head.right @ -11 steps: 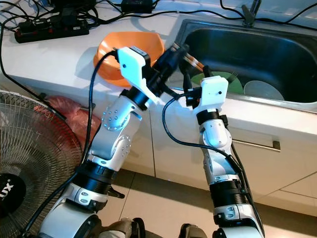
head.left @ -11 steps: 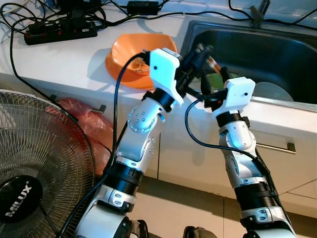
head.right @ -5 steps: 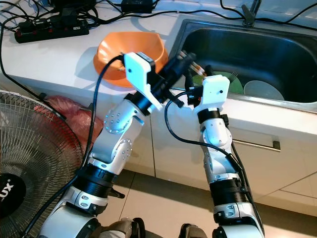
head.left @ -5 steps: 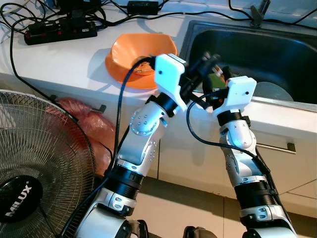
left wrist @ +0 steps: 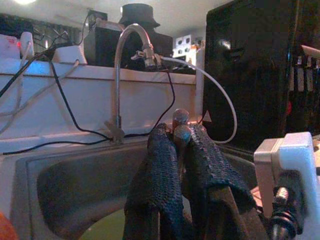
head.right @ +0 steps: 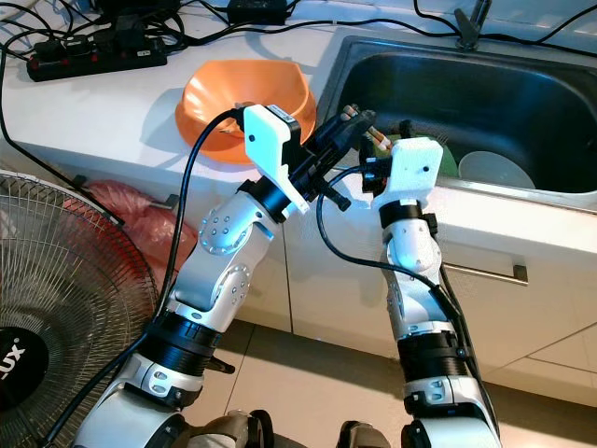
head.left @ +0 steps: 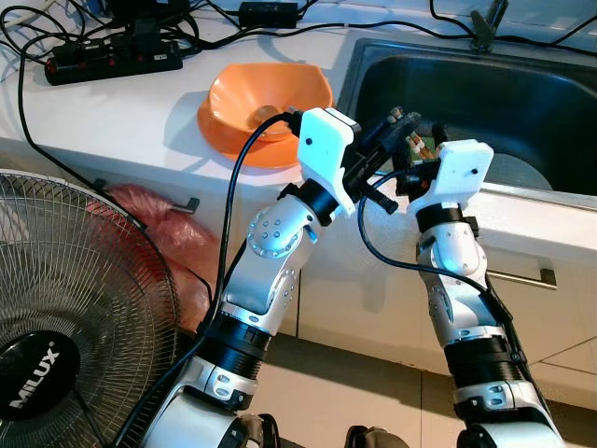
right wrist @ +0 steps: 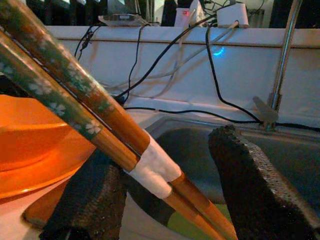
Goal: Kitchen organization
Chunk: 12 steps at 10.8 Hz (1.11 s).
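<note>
Left eye view: both pincers meet over the sink's near-left rim.
Left pincer (head.left: 403, 121) is clamped on a pair of chopsticks (head.left: 413, 139), above the steel sink (head.left: 522, 89); an orange bowl (head.left: 264, 110) sits on the white table (head.left: 112, 107).
Left wrist view: textured black fingers (left wrist: 162, 160) pressed narrow around two rounded stick ends.
Right wrist view: right pincer (right wrist: 172, 200) spread wide, the glossy, floral-patterned chopsticks passing between its rough fingers; contact cannot be told.
</note>
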Motion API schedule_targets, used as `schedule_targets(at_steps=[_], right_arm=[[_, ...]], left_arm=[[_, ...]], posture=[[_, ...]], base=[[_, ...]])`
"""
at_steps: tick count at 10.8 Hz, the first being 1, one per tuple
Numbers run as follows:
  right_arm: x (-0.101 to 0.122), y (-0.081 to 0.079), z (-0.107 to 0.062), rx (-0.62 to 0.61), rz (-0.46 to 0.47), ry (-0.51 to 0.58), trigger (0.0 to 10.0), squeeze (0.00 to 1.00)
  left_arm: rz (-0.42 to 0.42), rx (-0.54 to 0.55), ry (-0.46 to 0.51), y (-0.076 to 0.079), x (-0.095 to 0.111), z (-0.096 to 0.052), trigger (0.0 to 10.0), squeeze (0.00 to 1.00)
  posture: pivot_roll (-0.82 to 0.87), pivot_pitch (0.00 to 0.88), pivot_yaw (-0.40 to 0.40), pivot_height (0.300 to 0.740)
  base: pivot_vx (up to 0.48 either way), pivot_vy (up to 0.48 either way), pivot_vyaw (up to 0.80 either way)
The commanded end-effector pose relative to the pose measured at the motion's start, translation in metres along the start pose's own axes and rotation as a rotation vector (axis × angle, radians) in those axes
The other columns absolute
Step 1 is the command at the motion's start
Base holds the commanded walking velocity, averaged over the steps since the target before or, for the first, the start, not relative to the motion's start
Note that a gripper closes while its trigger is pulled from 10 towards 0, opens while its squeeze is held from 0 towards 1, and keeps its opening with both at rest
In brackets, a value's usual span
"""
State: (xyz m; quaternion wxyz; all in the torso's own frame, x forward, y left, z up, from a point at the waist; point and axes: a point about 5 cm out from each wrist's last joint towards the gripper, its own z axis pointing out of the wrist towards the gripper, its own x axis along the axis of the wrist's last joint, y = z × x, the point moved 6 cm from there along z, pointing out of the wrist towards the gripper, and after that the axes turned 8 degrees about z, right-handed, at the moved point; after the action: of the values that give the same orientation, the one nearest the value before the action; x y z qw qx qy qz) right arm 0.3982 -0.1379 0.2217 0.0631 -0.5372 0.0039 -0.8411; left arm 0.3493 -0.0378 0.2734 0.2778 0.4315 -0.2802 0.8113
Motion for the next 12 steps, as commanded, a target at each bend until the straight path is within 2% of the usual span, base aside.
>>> schedule_targets(at_steps=[1, 2, 7, 9, 11, 12], right_arm=[[0.0037, 0.0023, 0.0028, -0.011, -0.007, 0.015, 0.5, 0.00], [0.0034, 0.0027, 0.0032, -0.014, -0.013, 0.014, 0.0, 0.00], [0.0015, 0.0027, 0.0025, -0.013, -0.021, 0.012, 0.0, 0.00], [-0.0025, 0.0018, -0.0025, -0.011, -0.023, 0.006, 0.0, 0.00], [-0.0004, -0.0009, 0.0013, 0.000, -0.024, 0.009, 0.0, 0.00], [0.0010, 0.0049, 0.0026, -0.037, -0.022, 0.013, 10.0, 0.00]], left_arm=[[-0.005, -0.024, 0.003, 0.0084, 0.0006, 0.0003, 10.0, 0.00], [-0.003, -0.021, 0.003, 0.0078, 0.0007, 0.0002, 10.0, 0.00], [0.014, 0.003, 0.016, 0.0030, 0.0040, 0.0010, 10.0, 0.00], [0.001, 0.025, 0.014, 0.0026, 0.0009, -0.0039, 10.0, 0.00], [-0.005, 0.035, 0.007, 0.0039, -0.0014, -0.0034, 10.0, 0.00], [-0.005, 0.055, 0.009, 0.0002, -0.0007, -0.0020, 10.0, 0.00]], posture=[[-0.01, 0.118, 0.060, 0.740], [-0.01, 0.116, 0.060, 0.740], [-0.01, 0.093, 0.060, 0.740], [-0.01, 0.037, 0.065, 0.740], [-0.01, 0.025, 0.067, 0.740], [-0.01, 0.030, 0.060, 0.740]], base=[[0.000, 0.000, 0.00], [0.000, 0.000, 0.00], [0.000, 0.000, 0.00], [0.000, 0.000, 0.00], [0.000, 0.000, 0.00], [0.000, 0.000, 0.00]])
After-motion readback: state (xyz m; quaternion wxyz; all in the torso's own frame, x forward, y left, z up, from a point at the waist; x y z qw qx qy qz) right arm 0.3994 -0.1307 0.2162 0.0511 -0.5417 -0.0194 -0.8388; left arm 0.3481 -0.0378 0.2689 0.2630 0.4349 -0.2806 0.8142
